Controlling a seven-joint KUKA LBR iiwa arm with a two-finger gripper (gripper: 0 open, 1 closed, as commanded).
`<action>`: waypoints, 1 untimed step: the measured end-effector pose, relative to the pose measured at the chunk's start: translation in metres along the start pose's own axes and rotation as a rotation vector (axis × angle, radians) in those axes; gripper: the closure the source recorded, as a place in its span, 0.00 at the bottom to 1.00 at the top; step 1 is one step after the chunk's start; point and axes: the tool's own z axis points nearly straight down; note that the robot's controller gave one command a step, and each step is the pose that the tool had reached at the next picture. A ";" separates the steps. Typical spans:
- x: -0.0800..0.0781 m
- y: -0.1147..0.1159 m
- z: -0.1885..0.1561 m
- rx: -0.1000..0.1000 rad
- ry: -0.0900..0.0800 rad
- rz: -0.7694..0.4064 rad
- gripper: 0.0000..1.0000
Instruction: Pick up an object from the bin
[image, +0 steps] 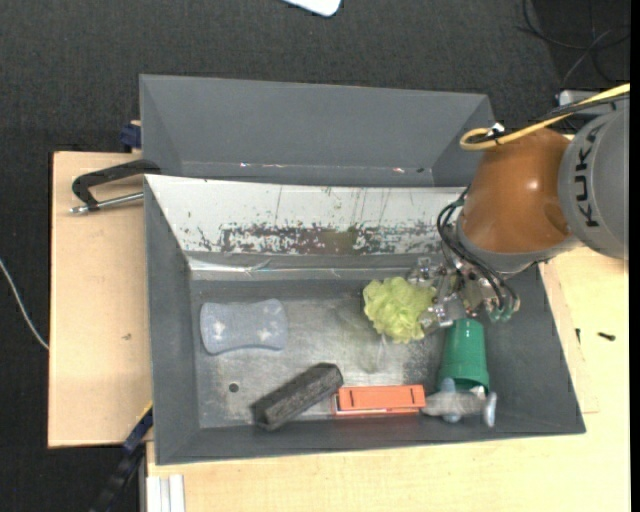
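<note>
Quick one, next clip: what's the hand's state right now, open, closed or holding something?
Hand: cannot be told whether open or closed. It sits close by the yellow-green crumpled ball and the green cup.

Pad at left of bin, block front centre, flat box just right of it, cup at right, crumpled wad behind, tool beside wad
</note>
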 end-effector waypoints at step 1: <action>-0.001 0.000 -0.006 0.000 -0.002 0.000 1.00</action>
